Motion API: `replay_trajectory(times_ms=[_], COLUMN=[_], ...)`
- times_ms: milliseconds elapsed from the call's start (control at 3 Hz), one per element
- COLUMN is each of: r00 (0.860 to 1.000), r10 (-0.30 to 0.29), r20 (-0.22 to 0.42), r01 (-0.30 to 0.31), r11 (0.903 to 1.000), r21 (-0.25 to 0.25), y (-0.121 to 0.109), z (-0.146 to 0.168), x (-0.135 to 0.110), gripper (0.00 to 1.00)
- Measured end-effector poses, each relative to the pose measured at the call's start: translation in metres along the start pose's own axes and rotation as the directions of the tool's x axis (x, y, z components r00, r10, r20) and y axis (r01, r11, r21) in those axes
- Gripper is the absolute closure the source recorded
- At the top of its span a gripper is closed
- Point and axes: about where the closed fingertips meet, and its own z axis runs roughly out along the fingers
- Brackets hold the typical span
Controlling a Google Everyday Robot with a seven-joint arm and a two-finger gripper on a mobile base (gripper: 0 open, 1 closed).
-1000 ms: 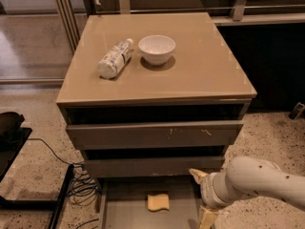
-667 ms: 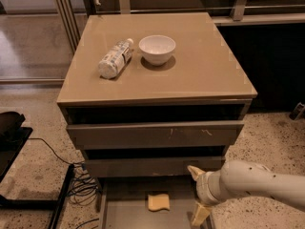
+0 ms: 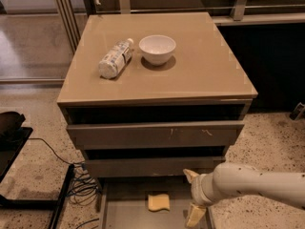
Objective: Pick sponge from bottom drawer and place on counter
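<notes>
Two spread fingers (image 3: 195, 215) of the gripper (image 3: 192, 195), holding nothing, hang over the open bottom drawer (image 3: 126, 217) just beside the sponge (image 3: 158, 202) on its floor, apparently poised to grasp it for the counter (image 3: 200, 70).

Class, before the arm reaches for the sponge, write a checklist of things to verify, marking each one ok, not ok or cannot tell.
1. Bottom drawer pulled out: ok.
2. Sponge lying flat on the drawer floor, uncovered: ok.
3. Claw open and empty: ok.
4. Claw lined up over the sponge: not ok; it sits to the sponge's right in the view, apart from it.
5. Free space on the counter beside the bowl and bottle: ok.
</notes>
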Motion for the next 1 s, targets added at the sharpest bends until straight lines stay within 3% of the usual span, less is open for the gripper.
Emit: replay_trajectory(times_ms=[333, 667, 1000], r00=[0.998, 0.988, 0.961], r10=[0.045, 0.073, 0.095], r20=[0.048, 0.139, 0.26], r01=[-0.045, -0.076, -0.113], r11=[0.999, 0.9969, 0.992], r21=[-0.006, 0.018, 0.055], y=[-0.007, -0.019, -0.03], z=[0.04, 0.08, 0.108], x=[0.017, 0.045, 0.073], gripper=[0.0, 0.0, 0.0])
